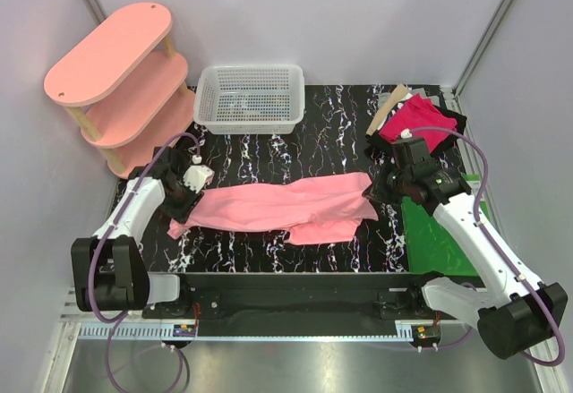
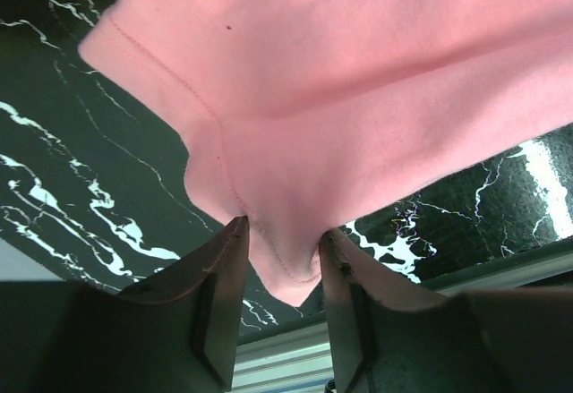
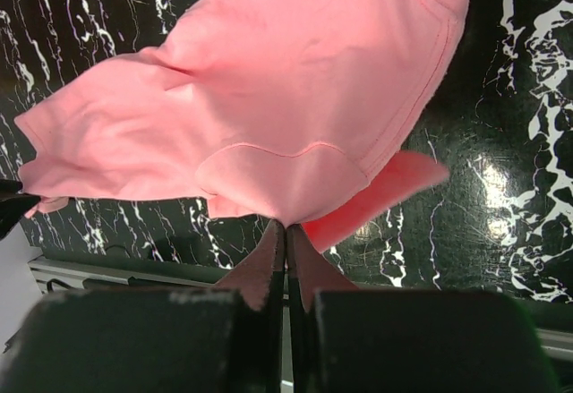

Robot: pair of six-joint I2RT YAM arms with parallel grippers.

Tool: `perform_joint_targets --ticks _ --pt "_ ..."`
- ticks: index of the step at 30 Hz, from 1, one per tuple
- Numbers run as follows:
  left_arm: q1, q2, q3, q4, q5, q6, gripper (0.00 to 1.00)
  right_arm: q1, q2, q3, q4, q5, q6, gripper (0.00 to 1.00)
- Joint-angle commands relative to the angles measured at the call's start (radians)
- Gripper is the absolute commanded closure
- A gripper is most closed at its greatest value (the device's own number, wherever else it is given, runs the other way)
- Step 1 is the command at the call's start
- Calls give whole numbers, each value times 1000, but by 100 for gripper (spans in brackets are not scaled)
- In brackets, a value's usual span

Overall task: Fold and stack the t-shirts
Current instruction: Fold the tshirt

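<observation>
1. Left gripper (image 2: 283,228) stands released, its jaws parted, with a seamed corner of the pink shirt (image 1: 286,205) lying in the gap between them.
2. Right gripper (image 3: 286,226) is clenched on the pink shirt's right end, fingers pressed together with the cloth's edge pinched at their tips.
3. White mesh basket (image 1: 251,117) sits at the table's (image 1: 269,156) far edge, left of centre. Both shirts lie outside it.
4. Pink shelf (image 1: 112,53) with three oval tiers stands at the far left, just beside the basket.
5. The pink shirt stretches left to right across the middle of the table as a long band between the two grippers. A flap juts toward the near edge, right of centre.
6. The red shirt (image 1: 414,123) lies crumpled at the far right corner on dark and grey pieces, just beyond the right gripper.
7. Left arm (image 1: 134,209) rises from its near-left base, bends, and dips to the shirt's left end.
8. Right arm (image 1: 474,232) runs from its near-right base diagonally far and left, over the green mat (image 1: 430,241), to the shirt's right end.
</observation>
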Motion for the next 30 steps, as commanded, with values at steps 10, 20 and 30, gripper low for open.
perform_joint_targets --ticks 10,20,30 --pt "-1 4 59 5 -13 4 100 0 -8 -8 44 -1 -11 100" --pt "-1 5 201 -80 -39 24 98 0 -9 30 43 -9 -14 100" --pt "-2 48 202 -115 -6 15 89 0 -15 24 40 0 -21 100"
